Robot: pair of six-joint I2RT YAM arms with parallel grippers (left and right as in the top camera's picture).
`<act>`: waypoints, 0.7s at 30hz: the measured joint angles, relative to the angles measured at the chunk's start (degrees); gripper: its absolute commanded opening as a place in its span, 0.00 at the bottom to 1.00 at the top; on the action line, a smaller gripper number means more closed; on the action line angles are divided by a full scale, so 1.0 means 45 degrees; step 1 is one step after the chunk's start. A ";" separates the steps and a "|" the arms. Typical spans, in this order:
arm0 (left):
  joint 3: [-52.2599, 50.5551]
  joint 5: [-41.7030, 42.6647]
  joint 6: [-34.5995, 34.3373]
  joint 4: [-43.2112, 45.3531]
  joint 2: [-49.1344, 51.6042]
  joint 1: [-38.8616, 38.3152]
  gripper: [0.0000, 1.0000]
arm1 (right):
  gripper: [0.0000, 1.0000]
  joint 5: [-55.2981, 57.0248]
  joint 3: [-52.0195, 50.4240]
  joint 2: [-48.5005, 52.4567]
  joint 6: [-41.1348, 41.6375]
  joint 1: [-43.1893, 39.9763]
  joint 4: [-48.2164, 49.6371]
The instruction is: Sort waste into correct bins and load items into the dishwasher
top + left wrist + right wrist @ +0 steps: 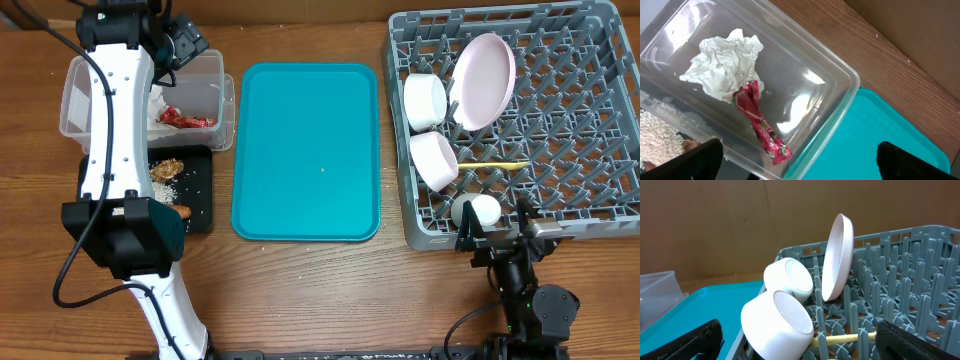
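my left gripper [800,167] stands wide open, its black fingers [692,162] at the bottom corners of the wrist view with nothing between them. it hangs over the tub [842,75], which is thin clear plastic, rectangular, with rounded corners and a glossy rim. inside lie a crumpled white napkin [725,65], soft and creased, and touching it a twisted red wrapper [760,125], shiny and crinkled. its print is too crumpled for me to read. just beside the tub is the black tray [200,190], shallow and matte. it holds a rough brown food lump [167,168], scattered white rice [172,187] and an orange carrot stick [182,211], with my left arm partly in the way.

my right gripper [800,347] is also fully open and empty, at the near edge of the dish rack [580,150], a square grey plastic grid of upright pegs. a round white plate [837,260] stands on edge between pegs. a smooth white bowl [788,280] and a second bowl [777,325] lie tipped on their sides beside it. a white cup [478,211] sits at the near edge, and a thin yellow spoon [495,165] lies across the pegs. a smooth teal tray [305,150] lies between tub and rack on the wooden table [300,290].
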 measured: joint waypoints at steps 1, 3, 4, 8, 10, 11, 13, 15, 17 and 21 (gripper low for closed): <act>0.0000 0.0000 0.0000 0.0005 0.0000 0.0000 1.00 | 1.00 0.0053 0.0000 0.0000 0.0000 0.0000 0.0000; 0.0000 0.0000 0.0000 0.0005 0.0000 0.0000 1.00 | 1.00 0.0257 0.0000 0.0000 0.0005 0.0000 -0.0019; 0.0000 0.0000 0.0000 0.0005 0.0005 0.0000 1.00 | 1.00 0.0325 0.0000 0.0000 0.0010 0.0000 -0.0024; 0.0000 0.0000 -0.0005 0.0010 0.0000 0.0000 1.00 | 1.00 0.0413 0.0000 0.0000 0.0005 -0.0005 -0.0024; 0.0000 0.0000 0.0000 0.0010 0.0000 0.0000 1.00 | 1.00 0.0418 0.0000 0.0000 0.0005 0.0000 -0.0024; 0.0000 0.0000 0.0000 0.0005 0.0000 0.0000 1.00 | 1.00 0.0427 0.0000 0.0000 0.0000 0.0000 -0.0024; 0.0000 0.0000 -0.0005 0.0005 0.0005 0.0000 1.00 | 1.00 0.0432 0.0000 0.0000 0.0005 0.0000 -0.0024; 0.0000 0.0000 0.0000 0.0005 0.0000 0.0000 1.00 | 1.00 0.0432 0.0000 0.0000 0.0005 0.0000 -0.0029; 0.0000 0.0000 0.0000 0.0005 0.0005 0.0000 1.00 | 1.00 0.0427 0.0000 0.0000 0.0005 -0.0005 -0.0024; 0.0000 0.0000 0.0000 0.0005 0.0000 0.0000 1.00 | 1.00 0.0432 0.0000 0.0000 0.0005 0.0000 -0.0024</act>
